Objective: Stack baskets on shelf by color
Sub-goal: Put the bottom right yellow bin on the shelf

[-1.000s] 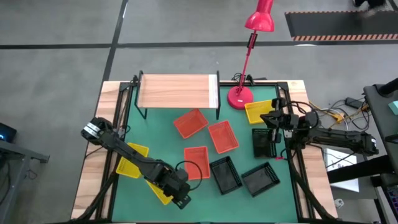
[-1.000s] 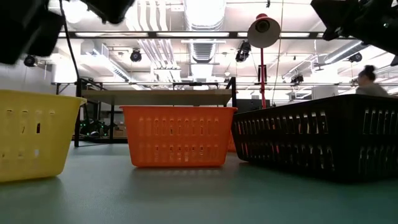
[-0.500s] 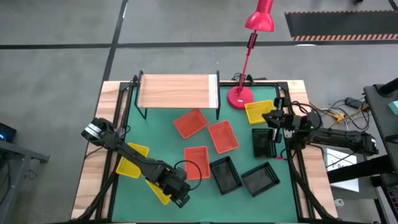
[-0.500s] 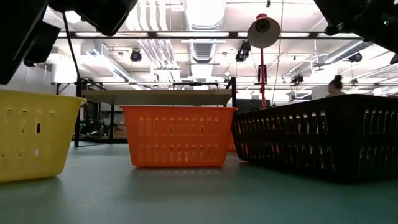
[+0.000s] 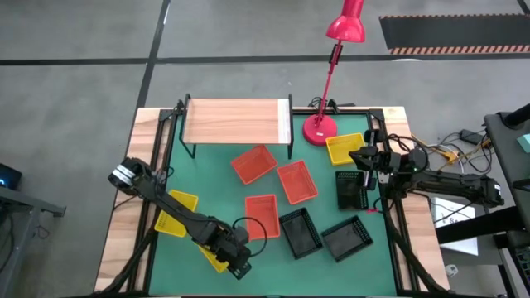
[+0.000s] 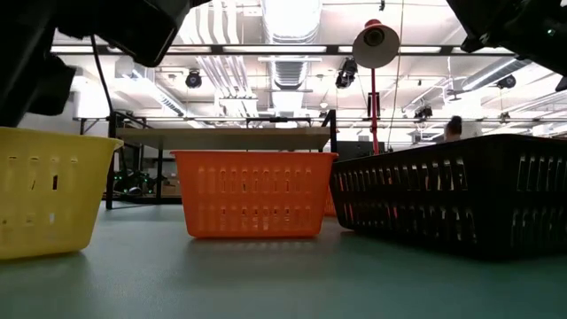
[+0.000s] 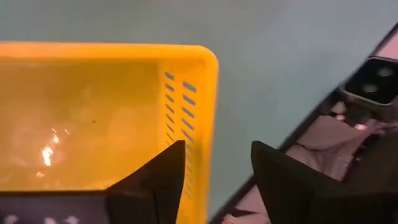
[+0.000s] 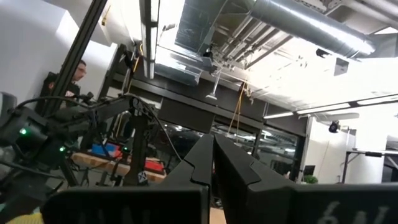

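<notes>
My left gripper (image 7: 214, 180), fingers spread, straddles the end wall of a yellow basket (image 5: 209, 252) at the table's near-left edge, while my right gripper (image 5: 364, 157) waits clenched and empty beside another yellow basket (image 5: 342, 147), the shelf (image 5: 236, 122) bare.

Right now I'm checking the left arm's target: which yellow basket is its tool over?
The yellow basket at the table's front-left edge, under the left tool. The other two lie farther off: one front-left, one by the lamp base.
</notes>
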{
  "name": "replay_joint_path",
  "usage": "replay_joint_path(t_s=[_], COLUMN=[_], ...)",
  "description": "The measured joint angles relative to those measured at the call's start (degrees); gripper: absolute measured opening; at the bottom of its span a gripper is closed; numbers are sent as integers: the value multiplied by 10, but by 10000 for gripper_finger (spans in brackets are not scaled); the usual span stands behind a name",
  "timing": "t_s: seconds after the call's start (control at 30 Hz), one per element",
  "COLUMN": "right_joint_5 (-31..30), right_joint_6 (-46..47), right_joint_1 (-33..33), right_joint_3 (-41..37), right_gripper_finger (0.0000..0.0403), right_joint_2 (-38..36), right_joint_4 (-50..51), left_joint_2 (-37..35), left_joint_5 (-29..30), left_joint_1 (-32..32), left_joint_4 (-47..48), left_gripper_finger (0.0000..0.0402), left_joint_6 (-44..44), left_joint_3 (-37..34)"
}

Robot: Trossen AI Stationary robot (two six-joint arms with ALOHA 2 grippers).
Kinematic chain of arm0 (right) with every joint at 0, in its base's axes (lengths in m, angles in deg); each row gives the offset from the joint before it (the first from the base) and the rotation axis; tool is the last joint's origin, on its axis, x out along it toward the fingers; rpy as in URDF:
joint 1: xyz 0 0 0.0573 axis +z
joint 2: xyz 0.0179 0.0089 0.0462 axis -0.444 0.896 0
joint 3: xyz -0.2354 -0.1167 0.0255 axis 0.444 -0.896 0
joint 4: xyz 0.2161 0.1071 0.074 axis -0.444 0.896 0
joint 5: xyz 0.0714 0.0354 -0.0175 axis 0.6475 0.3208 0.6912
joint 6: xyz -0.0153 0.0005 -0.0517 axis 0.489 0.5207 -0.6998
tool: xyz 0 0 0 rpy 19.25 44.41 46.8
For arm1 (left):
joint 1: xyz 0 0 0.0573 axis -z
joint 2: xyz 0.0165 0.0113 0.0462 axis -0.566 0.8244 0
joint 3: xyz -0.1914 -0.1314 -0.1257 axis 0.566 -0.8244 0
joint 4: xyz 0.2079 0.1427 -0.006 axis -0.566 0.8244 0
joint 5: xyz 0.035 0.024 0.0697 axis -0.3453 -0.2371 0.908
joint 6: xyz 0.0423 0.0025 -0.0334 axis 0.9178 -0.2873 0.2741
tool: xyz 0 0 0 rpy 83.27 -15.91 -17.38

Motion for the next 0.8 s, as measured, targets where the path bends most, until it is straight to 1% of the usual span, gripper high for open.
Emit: replay_joint_path(t_s=[0.07, 0.2, 0.33, 0.4, 0.5, 0.7, 0.73, 0.8], right_joint_5=[0, 0, 0, 0, 0, 0, 0, 0], right_joint_6=[1, 6, 12, 20, 25, 31, 32, 37], right_joint_1=[0, 0, 0, 0, 0, 0, 0, 0], right_joint_3=[0, 0, 0, 0, 0, 0, 0, 0], right_gripper_finger=[9, 9, 9, 9, 9, 9, 9, 9], right_joint_2=[0, 0, 0, 0, 0, 0, 0, 0], right_joint_4=[0, 0, 0, 0, 2, 5, 5, 5], left_joint_2=[0, 0, 0, 0, 0, 0, 0, -4], left_joint_5=[15, 22, 27, 27, 26, 26, 26, 23], left_joint_1=[1, 1, 3, 3, 4, 10, 10, 10], left_joint_4=[-5, -21, -52, -65, -69, -67, -66, -64], left_gripper_finger=[176, 177, 164, 148, 113, 20, 12, 9], left_joint_6=[2, 10, 16, 16, 17, 32, 35, 40], left_joint_3=[-4, -23, -43, -49, -54, -59, -60, -60])
